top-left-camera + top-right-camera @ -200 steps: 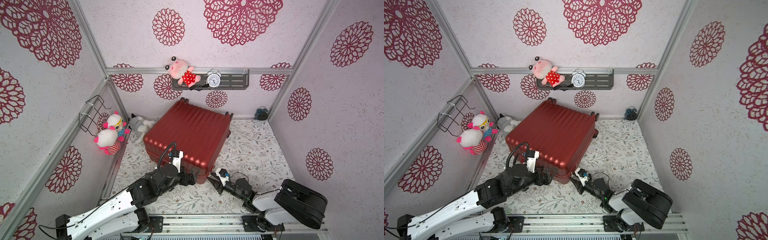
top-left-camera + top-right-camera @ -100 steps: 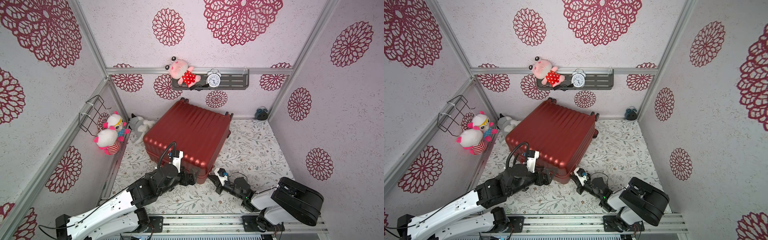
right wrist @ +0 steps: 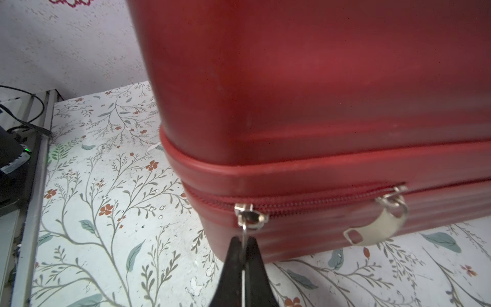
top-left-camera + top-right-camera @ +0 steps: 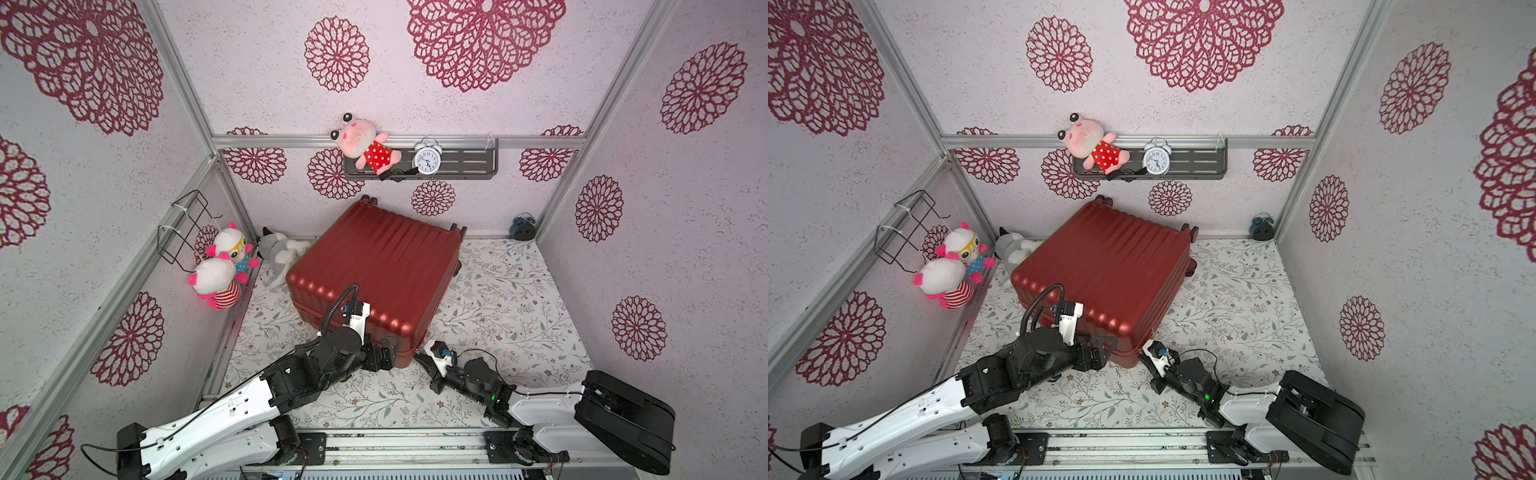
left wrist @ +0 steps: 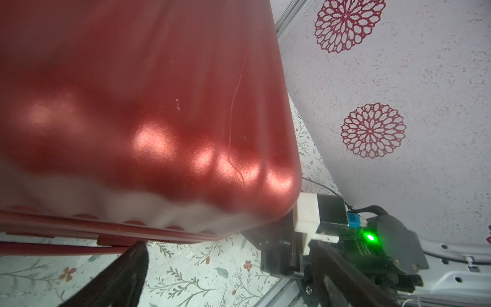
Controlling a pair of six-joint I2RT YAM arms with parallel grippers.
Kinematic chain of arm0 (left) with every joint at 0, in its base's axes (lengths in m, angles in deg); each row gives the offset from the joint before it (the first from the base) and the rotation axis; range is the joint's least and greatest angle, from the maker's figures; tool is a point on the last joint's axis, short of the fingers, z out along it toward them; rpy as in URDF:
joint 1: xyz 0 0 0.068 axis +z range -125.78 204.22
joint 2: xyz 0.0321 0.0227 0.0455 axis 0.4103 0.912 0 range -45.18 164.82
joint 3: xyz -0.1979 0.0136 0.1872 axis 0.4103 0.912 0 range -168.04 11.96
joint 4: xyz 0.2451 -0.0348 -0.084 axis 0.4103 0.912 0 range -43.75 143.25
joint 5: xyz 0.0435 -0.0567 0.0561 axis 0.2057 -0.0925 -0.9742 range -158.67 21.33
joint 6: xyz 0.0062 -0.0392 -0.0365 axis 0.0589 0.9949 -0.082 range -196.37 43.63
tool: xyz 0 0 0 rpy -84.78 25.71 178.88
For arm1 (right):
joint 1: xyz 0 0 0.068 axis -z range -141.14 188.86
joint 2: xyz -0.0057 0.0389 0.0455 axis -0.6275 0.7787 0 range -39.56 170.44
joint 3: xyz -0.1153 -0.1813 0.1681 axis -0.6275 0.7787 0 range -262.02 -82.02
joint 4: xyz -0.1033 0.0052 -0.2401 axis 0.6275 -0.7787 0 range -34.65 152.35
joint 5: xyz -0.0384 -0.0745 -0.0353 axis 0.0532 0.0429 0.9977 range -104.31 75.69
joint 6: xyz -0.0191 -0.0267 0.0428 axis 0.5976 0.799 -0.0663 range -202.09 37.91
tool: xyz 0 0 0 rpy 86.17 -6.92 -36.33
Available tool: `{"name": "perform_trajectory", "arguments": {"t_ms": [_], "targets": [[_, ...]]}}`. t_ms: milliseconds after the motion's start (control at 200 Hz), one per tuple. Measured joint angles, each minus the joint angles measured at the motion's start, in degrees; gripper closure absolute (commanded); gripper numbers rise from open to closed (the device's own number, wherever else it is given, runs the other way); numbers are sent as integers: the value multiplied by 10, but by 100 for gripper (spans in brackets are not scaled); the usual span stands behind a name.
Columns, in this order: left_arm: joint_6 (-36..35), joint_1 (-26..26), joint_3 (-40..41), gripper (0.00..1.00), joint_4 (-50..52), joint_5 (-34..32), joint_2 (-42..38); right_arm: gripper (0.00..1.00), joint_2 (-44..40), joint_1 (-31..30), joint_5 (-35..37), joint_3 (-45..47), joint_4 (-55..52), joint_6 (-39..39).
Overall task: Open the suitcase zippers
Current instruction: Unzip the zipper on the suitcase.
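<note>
The glossy red ribbed suitcase (image 4: 374,266) (image 4: 1104,266) lies flat on the floral floor, its wheels toward the back wall. In the right wrist view the dark red zipper track (image 3: 305,203) runs along the side seam at the near corner. A silver zipper slider (image 3: 248,216) sits on it, and my right gripper (image 3: 244,245) (image 4: 419,358) is shut on its thin pull. A second silver pull (image 3: 377,228) hangs further along the track. My left gripper (image 4: 384,353) (image 5: 231,265) stands open at the suitcase's near side, holding nothing, one finger (image 5: 130,265) just below the seam.
Two plush toys (image 4: 224,266) hang by a wire basket (image 4: 187,224) on the left wall. A grey plush (image 4: 278,253) lies behind the case. A wall shelf holds a pink plush (image 4: 365,145) and an alarm clock (image 4: 428,160). A small dark clock (image 4: 523,226) sits in the back right corner.
My right gripper has crept left to the suitcase's near corner and closed on the zipper pull. The left arm has shifted slightly right, and the suitcase has not moved.
</note>
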Motion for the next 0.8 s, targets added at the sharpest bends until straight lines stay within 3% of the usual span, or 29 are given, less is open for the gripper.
{"name": "perform_trajectory", "arguments": {"t_ms": [365,800], "targets": [[-2,0,0,2,-18,9,29,100,-56,-90,120,-55,-172,-29],[-4,0,-24,2,43,-21,-34,100,-56,-146,192,-118,-310,-208]]}}
